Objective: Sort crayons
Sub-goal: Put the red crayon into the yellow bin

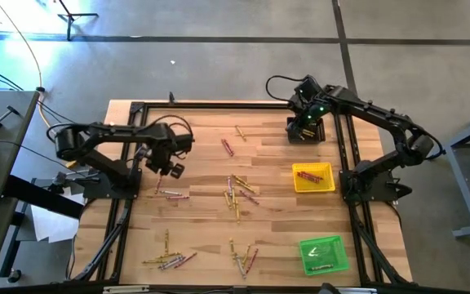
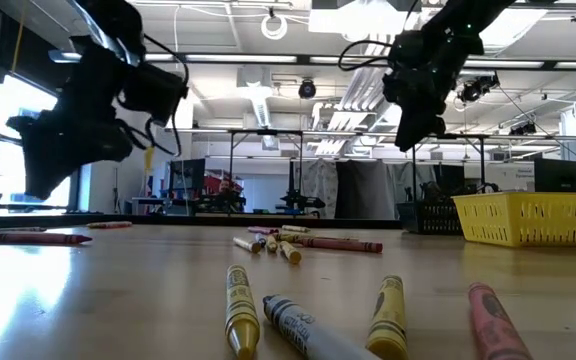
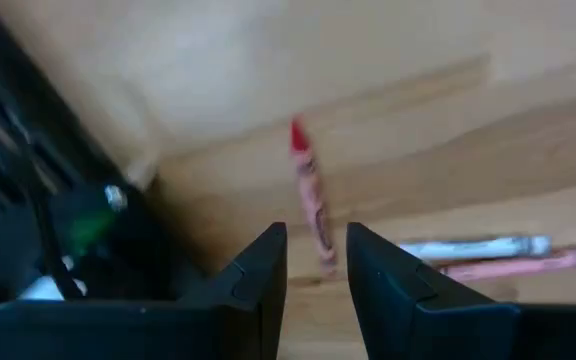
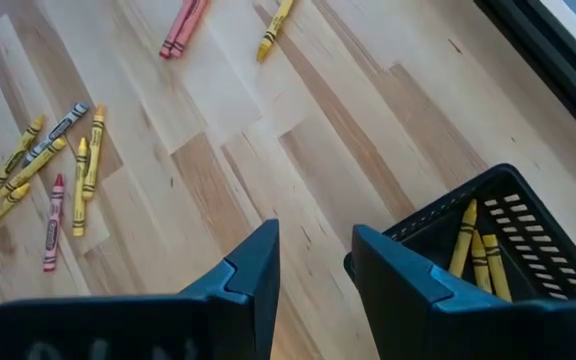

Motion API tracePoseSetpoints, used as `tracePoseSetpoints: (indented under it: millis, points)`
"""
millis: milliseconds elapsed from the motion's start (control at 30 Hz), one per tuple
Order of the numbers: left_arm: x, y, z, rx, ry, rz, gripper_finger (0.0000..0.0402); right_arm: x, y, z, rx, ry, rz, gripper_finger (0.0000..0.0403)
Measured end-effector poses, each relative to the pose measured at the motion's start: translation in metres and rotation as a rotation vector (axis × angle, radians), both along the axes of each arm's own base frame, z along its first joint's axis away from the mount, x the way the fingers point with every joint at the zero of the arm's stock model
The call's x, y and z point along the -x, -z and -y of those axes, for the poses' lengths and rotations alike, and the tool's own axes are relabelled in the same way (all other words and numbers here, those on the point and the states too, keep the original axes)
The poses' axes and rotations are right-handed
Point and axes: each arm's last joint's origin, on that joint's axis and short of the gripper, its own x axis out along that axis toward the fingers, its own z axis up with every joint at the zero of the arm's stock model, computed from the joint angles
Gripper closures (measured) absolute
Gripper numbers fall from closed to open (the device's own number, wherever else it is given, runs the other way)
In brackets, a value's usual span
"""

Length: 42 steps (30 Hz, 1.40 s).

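Crayons lie scattered flat on the wooden table: a middle cluster, a near-left group and a near-middle group. My left gripper hangs open above the table's left side, over a red crayon. That crayon lies in line with the gap between its fingers, beside a grey crayon and a pink crayon. My right gripper stands open and empty at the far right, beside the black tray, which holds yellow crayons.
A yellow tray with red crayons sits at the right. A green tray with a greyish crayon sits at the near right. A black frame runs along the table's edges. Bare wood lies between the crayon groups.
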Motion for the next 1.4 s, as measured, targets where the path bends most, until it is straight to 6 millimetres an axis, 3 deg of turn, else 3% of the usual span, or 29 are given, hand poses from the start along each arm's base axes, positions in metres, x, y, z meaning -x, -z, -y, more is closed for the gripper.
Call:
tracePoseSetpoints:
  millis: [167,733,867,1067,1267,1400]
  points:
    - [0.005,0.013,0.012,0.001,-0.066,0.06,0.031,-0.002,-0.001,0.002,0.018,0.0,0.02,0.0291]
    - [0.021,0.048,0.019,-0.019,-0.161,0.098,0.031,-0.004,-0.003,0.004,0.025,0.031,0.054,0.0291]
    - [0.021,0.048,0.019,-0.024,-0.164,0.098,0.0326,-0.004,-0.003,0.004,0.018,0.043,0.054,0.0291]
    - [0.021,0.049,0.016,-0.024,-0.186,0.102,0.0393,-0.004,-0.003,0.003,0.005,0.054,0.05,0.0291]
    - [0.018,0.043,0.009,-0.036,-0.2,0.13,0.0397,-0.004,-0.003,0.003,0.004,0.057,0.05,0.0291]
    - [0.008,0.029,-0.005,-0.212,-0.196,0.216,0.04,-0.004,-0.003,0.003,-0.016,0.088,0.054,0.0291]
